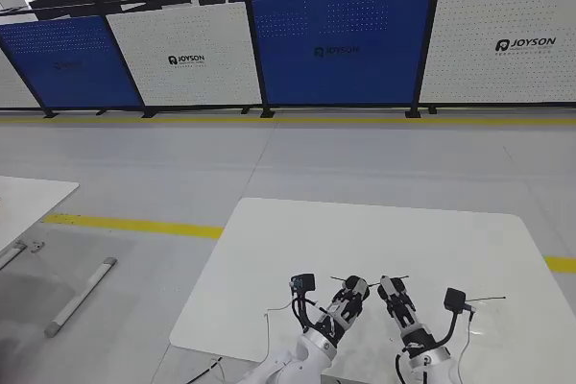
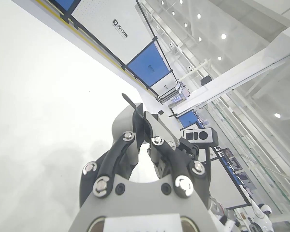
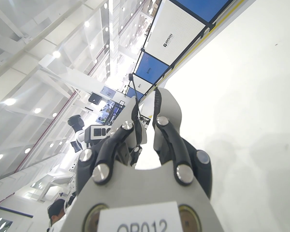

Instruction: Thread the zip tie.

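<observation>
Zip tie (image 2: 128, 100) sits clamped in the closed jaws of your left gripper (image 2: 143, 111) above the table (image 1: 384, 230), its length running toward the right gripper (image 3: 145, 96). The right gripper's jaws stand parted, with the head (image 3: 130, 76) beside one finger.

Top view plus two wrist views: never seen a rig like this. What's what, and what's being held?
This is a two-armed robot at a white rectangular table. The top view looks down from a camera above the arms. Each wrist view looks along one arm's own gripper. In the left wrist view, the left gripper is shut on a thin black plastic zip tie, whose pointed end sticks out past the fingers. In the right wrist view, the right gripper has its fingers apart, and what looks like the tie's head end runs up along one finger. In the top view, both grippers sit close together near the table's near edge.
</observation>
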Controlling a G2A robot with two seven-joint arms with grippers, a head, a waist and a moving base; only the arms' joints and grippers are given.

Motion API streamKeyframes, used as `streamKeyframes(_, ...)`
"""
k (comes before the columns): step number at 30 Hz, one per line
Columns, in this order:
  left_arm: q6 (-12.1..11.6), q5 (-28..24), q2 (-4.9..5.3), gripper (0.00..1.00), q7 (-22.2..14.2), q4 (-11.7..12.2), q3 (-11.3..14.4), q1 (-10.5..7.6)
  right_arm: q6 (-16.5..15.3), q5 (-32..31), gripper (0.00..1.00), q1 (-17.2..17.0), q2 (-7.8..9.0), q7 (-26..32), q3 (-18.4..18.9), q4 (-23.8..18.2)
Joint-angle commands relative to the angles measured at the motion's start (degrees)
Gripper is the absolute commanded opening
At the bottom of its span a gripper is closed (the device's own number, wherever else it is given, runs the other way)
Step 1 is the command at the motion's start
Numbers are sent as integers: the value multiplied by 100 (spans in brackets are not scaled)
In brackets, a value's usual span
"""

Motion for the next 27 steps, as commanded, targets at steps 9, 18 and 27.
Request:
streamKeyframes(9,63,-1,-23,0,-38,33,-14,-15,-197,62,6,-103,-2,-162,100,-41)
streamKeyframes(18,15,-16,-37,0,-61,35,-32,-5,-223,18,0,-121,-8,-171,112,-33)
streamKeyframes(27,-76,82,-33,0,-85,-5,-46,57,-123,-109,0,-76,-18,-91,57,-30)
